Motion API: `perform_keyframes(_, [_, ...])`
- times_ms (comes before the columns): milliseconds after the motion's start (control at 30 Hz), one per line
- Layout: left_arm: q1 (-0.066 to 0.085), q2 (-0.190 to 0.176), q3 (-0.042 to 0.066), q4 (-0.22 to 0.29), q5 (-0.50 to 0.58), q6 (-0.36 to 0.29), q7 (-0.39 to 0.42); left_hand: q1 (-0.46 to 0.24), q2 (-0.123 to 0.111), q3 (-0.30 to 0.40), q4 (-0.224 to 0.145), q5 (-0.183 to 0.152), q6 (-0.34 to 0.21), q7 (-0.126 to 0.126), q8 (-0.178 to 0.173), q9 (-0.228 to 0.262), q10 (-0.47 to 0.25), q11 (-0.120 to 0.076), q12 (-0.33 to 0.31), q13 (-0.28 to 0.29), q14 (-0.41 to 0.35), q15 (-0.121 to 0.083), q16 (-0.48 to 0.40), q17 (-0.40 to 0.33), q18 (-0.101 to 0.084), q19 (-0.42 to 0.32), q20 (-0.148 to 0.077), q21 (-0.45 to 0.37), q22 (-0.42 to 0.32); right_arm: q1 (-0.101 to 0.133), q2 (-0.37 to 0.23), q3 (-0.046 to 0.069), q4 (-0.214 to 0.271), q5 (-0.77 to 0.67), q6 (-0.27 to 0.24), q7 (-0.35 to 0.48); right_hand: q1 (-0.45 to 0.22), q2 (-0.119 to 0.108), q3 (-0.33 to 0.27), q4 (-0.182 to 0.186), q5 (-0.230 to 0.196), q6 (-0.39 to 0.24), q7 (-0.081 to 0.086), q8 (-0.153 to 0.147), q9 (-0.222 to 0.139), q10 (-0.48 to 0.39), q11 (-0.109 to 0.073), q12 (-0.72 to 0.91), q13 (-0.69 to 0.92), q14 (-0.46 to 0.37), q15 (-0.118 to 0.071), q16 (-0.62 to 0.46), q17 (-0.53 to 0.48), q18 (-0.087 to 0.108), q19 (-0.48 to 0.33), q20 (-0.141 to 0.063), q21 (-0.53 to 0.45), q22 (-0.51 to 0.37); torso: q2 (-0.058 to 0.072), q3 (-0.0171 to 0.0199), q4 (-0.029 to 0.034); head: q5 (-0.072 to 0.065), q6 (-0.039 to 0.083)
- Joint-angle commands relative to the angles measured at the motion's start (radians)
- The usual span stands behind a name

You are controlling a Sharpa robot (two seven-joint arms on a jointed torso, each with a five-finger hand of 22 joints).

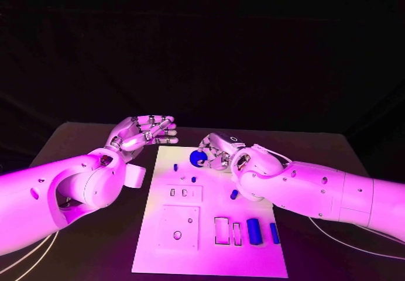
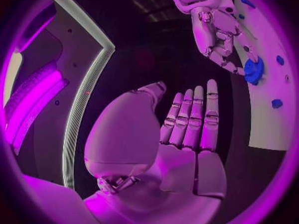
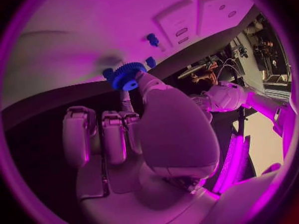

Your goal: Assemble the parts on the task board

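No legible text or nos. anywhere

One white task board [image 1: 169, 257] lies on one black table [image 1: 76, 140]; one blue gear [image 1: 198, 157] sits at its twelve o'clock end; two small blue pegs [image 1: 175, 167] lie just below; one short blue piece [image 1: 234, 194] lies near three o'clock; two blue bars [image 1: 253, 230] lie toward five o'clock; two hands [image 1: 143, 133] show.

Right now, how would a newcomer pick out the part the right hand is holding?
Find the white rectangular task board mid-table, then its far end. There the right hand pinches a round blue toothed gear, wider than the small blue pegs nearby.
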Motion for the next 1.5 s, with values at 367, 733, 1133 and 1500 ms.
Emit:
perform_keyframes(367, [0.001, 0.004, 0.001, 0.002, 0.002, 0.017, 0.007, -0.01, 0.003, 0.004, 0.0, -0.006, -0.006, 0.032, 0.004, 0.001, 0.0, 0.009, -0.004, -0.001, -0.006, 0.0, -0.001, 0.001, 0.012, -0.005, 0.004, 0.005, 0.0, -0.005, 0.035, -0.006, -0.046, -0.023, 0.039, -0.017, 0.002, -0.009, 0.009, 0.0, 0.004, 0.026, -0.022, 0.006, 0.01, 0.09, -0.004, 0.0, 0.246, 0.103, -0.006, 0.005, 0.259, -0.011, 0.013, -0.007, 0.001, 0.116, 0.0, 0.0006, -0.0006, 0.0, -0.003])
perform_keyframes(733, [0.001, 0.003, 0.001, 0.002, 0.001, 0.017, 0.006, -0.01, 0.003, 0.004, 0.0, -0.006, -0.006, 0.032, 0.004, 0.001, 0.0, 0.009, -0.004, -0.001, -0.006, 0.0, -0.001, 0.001, 0.012, -0.005, 0.004, 0.005, 0.0, -0.017, 0.064, -0.009, -0.071, -0.041, 0.055, -0.037, -0.001, -0.014, 0.012, 0.001, 0.004, 0.021, -0.02, 0.003, 0.009, 0.087, -0.002, -0.004, 0.242, 0.103, -0.005, 0.004, 0.256, -0.01, 0.011, -0.006, -0.003, 0.112, 0.0, 0.0004, 0.0004, -0.002, 0.001])
perform_keyframes(1133, [0.001, 0.002, 0.001, 0.002, 0.001, 0.017, 0.005, -0.01, 0.003, 0.004, 0.0, -0.006, -0.006, 0.032, 0.004, 0.001, 0.0, 0.009, -0.004, -0.001, -0.006, 0.0, -0.001, 0.001, 0.012, -0.005, 0.004, 0.005, 0.0, -0.023, 0.074, -0.01, -0.087, -0.042, 0.051, -0.048, -0.02, -0.028, 0.019, 0.007, 0.003, -0.001, -0.009, -0.012, 0.006, 0.078, 0.007, -0.016, 0.23, 0.102, 0.003, 0.002, 0.252, -0.008, 0.004, -0.001, -0.012, 0.104, 0.0, 0.0009, -0.0017, -0.001, 0.0])
perform_keyframes(1500, [0.001, 0.004, 0.001, 0.0, 0.001, 0.018, 0.003, -0.01, 0.002, 0.005, -0.001, -0.006, -0.006, 0.032, 0.004, 0.002, 0.0, 0.009, -0.004, -0.001, -0.007, 0.0, -0.001, 0.004, 0.012, -0.005, 0.004, 0.006, 0.0, -0.024, 0.076, -0.011, -0.097, -0.016, 0.069, -0.026, -0.169, -0.04, -0.157, 0.021, 0.006, -0.076, 0.017, -0.066, -0.007, 0.049, 0.032, -0.053, 0.195, 0.102, 0.027, 0.004, 0.256, -0.005, -0.002, 0.024, -0.025, 0.099, -0.001, 0.0014, 0.0031, 0.0, 0.003])
